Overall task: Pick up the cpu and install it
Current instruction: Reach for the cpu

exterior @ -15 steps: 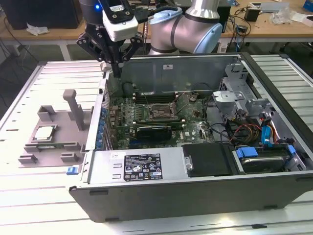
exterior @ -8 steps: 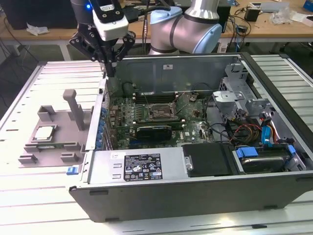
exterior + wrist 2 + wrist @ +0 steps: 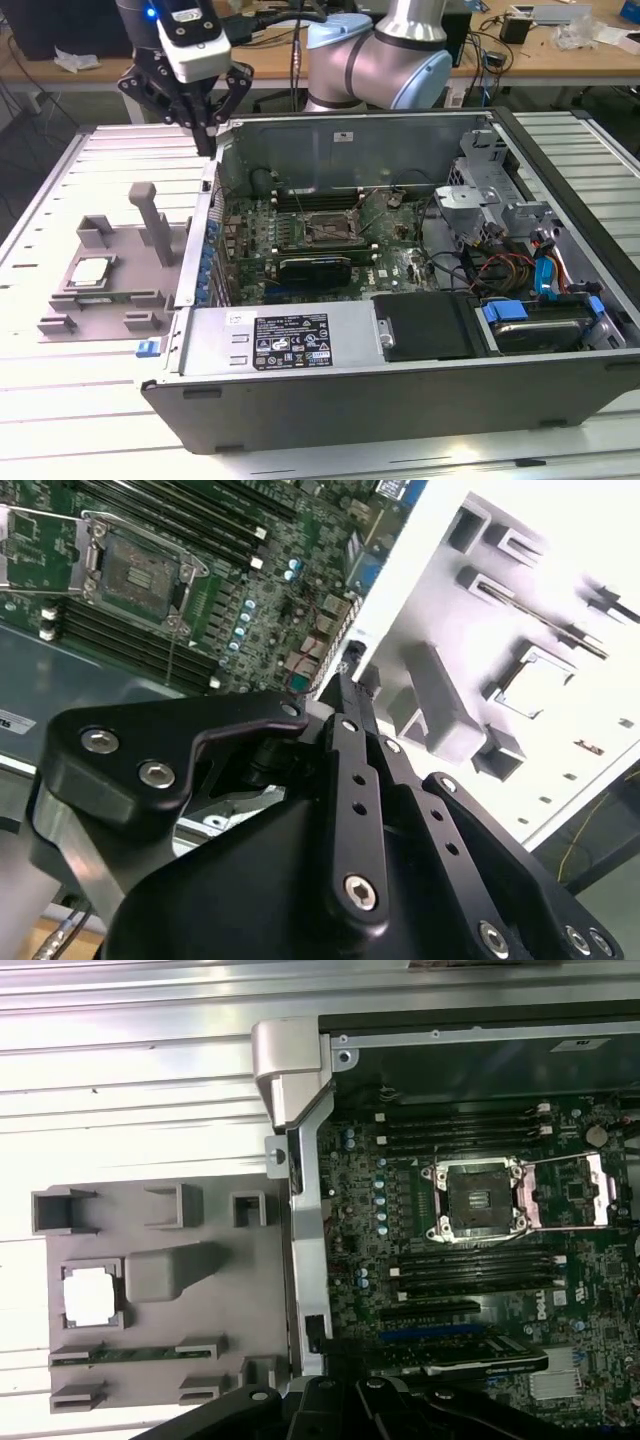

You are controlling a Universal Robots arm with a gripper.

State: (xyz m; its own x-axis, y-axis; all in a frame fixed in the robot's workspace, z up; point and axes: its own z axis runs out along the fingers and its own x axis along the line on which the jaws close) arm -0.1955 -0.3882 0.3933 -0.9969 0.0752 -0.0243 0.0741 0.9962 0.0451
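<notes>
cpu is sitting flat in the grey fixture outside the case, nearest the exterior camera. Empty socket is lying further back, inside the case. Gripper is hovering farthest back over the case wall, jaws looking closed on nothing. From there the cpu is lying lower, well apart, toward the exterior view's left.

End effector closed, tips downward

Motherboard in both wrist views
</notes>
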